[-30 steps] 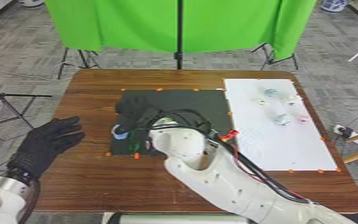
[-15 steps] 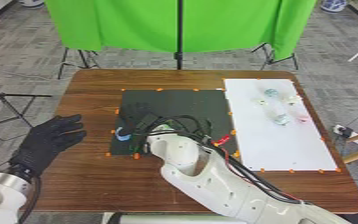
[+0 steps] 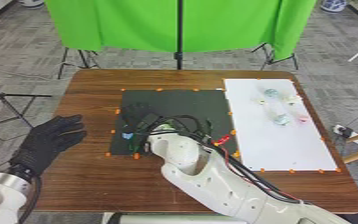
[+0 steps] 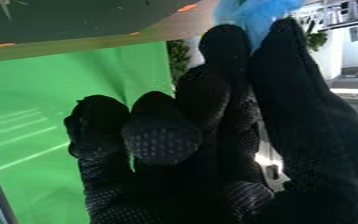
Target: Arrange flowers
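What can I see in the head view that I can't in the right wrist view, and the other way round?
Head view: the open left hand and the white sheet with pale flowers.
Right wrist view: leafy greenery beyond the green curtain.
Both: that curtain, the right hand and its blue flower.

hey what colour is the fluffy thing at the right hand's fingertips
Light blue. The fluffy thing shows best in the right wrist view.

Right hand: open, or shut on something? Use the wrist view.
Shut: the right hand pinches a fluffy blue flower between thumb and finger.
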